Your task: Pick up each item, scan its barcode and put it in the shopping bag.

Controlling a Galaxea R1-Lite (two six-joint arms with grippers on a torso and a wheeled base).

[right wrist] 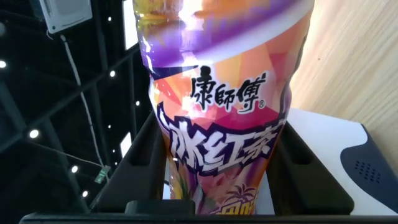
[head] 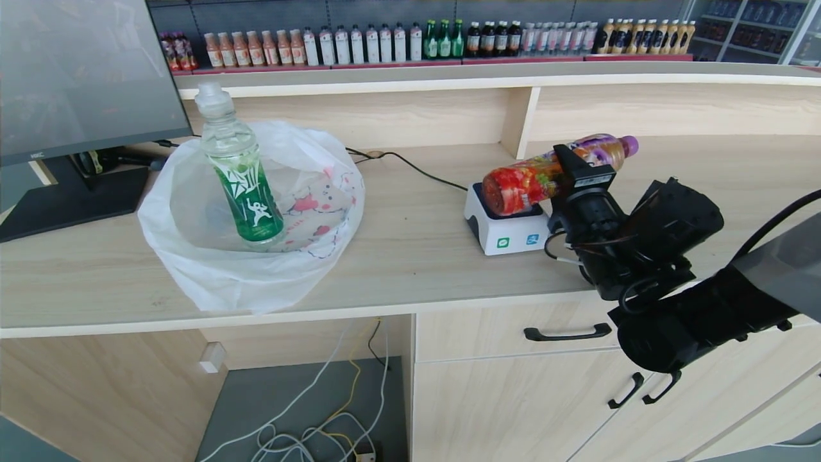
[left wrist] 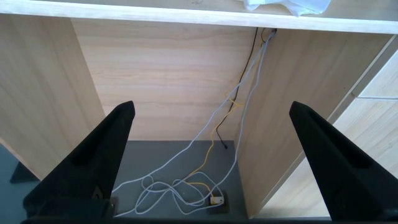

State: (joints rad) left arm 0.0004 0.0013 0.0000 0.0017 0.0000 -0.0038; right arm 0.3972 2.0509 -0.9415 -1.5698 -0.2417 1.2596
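My right gripper [head: 564,173] is shut on a colourful drink bottle [head: 545,173] with a purple cap, held on its side with its base just over the white barcode scanner [head: 507,231]. In the right wrist view the bottle [right wrist: 221,118] sits between the dark fingers [right wrist: 140,155], with the scanner [right wrist: 336,155] just beyond. A green-labelled clear bottle [head: 238,167] stands upright inside the open white shopping bag [head: 211,269] on the counter's left. My left gripper [left wrist: 211,162] hangs open in front of the counter, higher than its top, facing the knee space with cables.
A monitor [head: 83,70] on a black stand occupies the far left of the counter. A black cable [head: 410,165] runs across the counter to the scanner. A raised shelf ledge [head: 500,77] lies behind. Drawers with black handles [head: 567,333] sit below the counter.
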